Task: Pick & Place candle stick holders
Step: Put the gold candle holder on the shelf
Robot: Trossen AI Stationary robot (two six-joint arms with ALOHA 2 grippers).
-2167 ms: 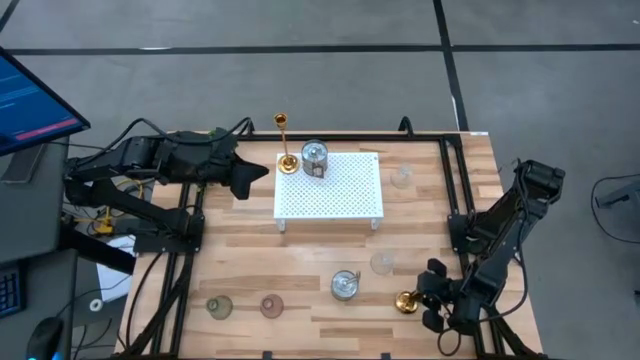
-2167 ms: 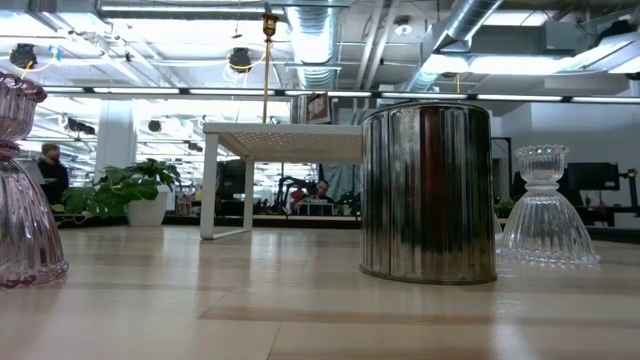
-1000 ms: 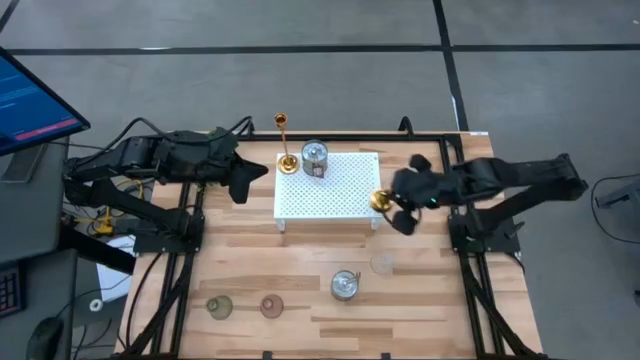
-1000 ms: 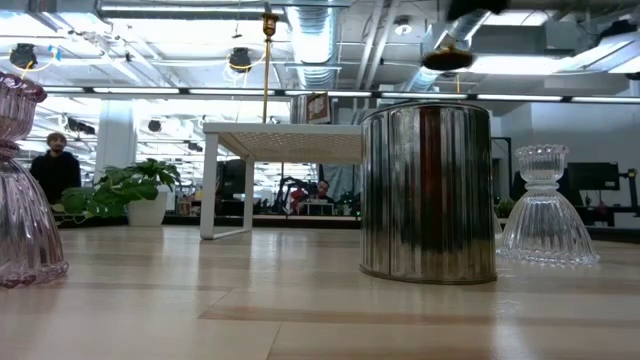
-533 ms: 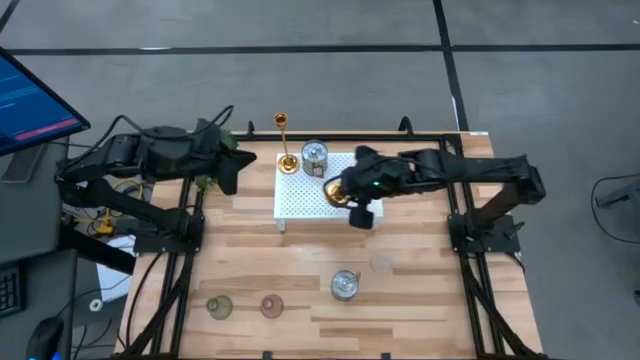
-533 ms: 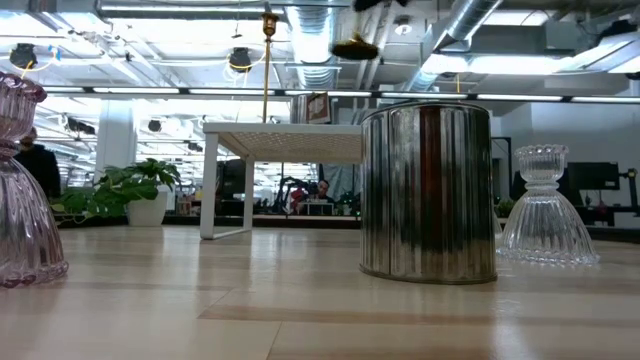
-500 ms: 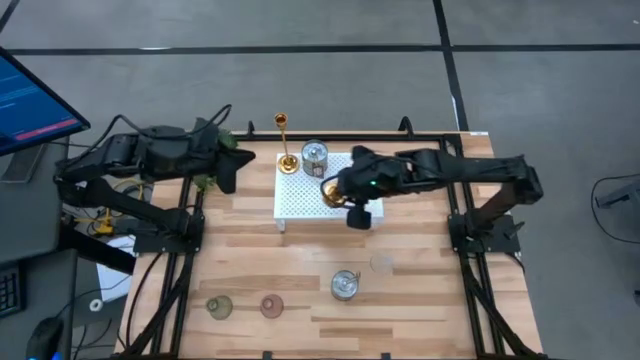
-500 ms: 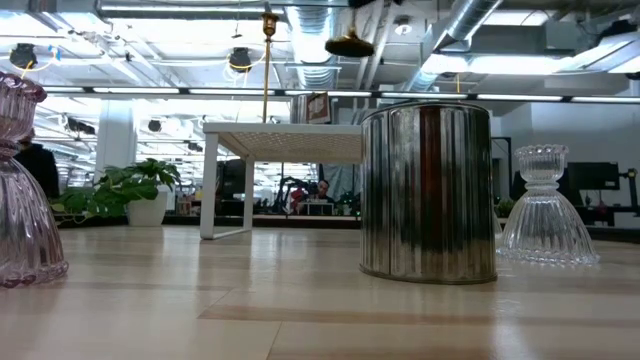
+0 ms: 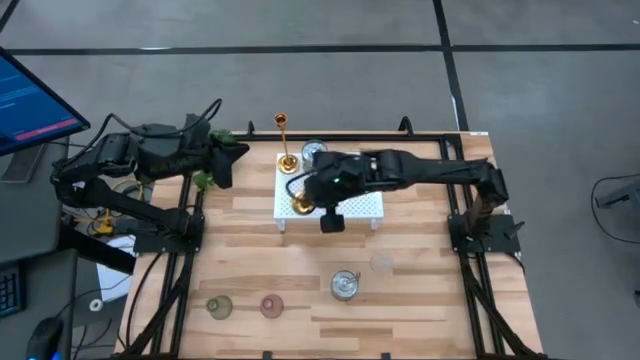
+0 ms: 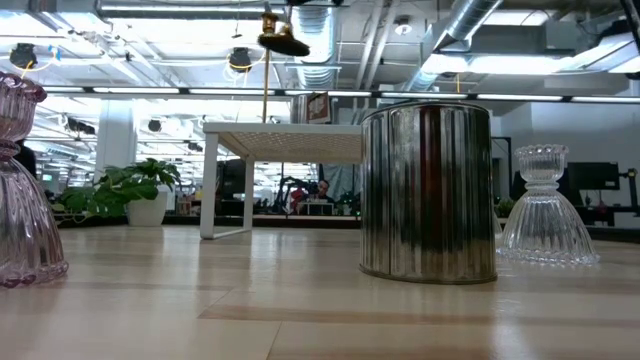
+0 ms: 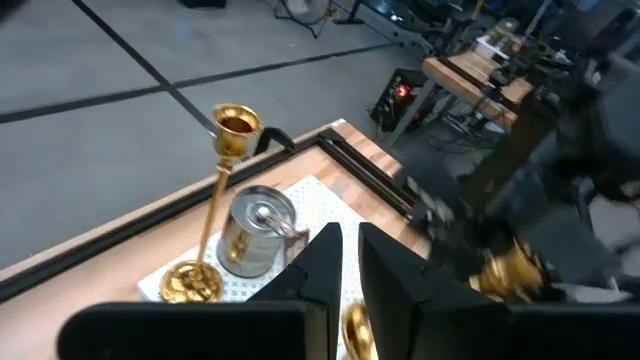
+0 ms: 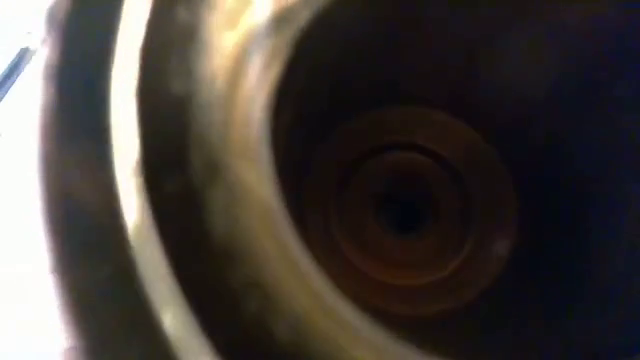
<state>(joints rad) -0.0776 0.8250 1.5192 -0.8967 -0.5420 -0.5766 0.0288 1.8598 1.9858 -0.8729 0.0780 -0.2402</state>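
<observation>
The right gripper (image 9: 308,197) reached right across the table, clamped tight on a small gold holder (image 9: 301,205), and it hung above the front-left corner of the white perforated stand (image 9: 365,203). In the low view that gold holder (image 10: 283,42) floated high, clear of the stand top (image 10: 285,142). The right wrist view was filled with its brassy hollow (image 12: 330,190). Over on the left, the left gripper (image 9: 222,168) waited off the stand's left side, just inside the table's left edge, fingers nearly together and holding nothing that showed. From its wrist view the tall slender gold holder (image 11: 215,205) stood upright on the stand's back-left corner, with a silvery cup (image 11: 254,233) just beside it. Nearer the front of the table (image 9: 420,300) sat another silvery cup (image 9: 345,285), a clear glass holder (image 9: 381,263) near it, and, along the front edge, a greenish holder (image 9: 219,306) and a pinkish holder (image 9: 271,305).
</observation>
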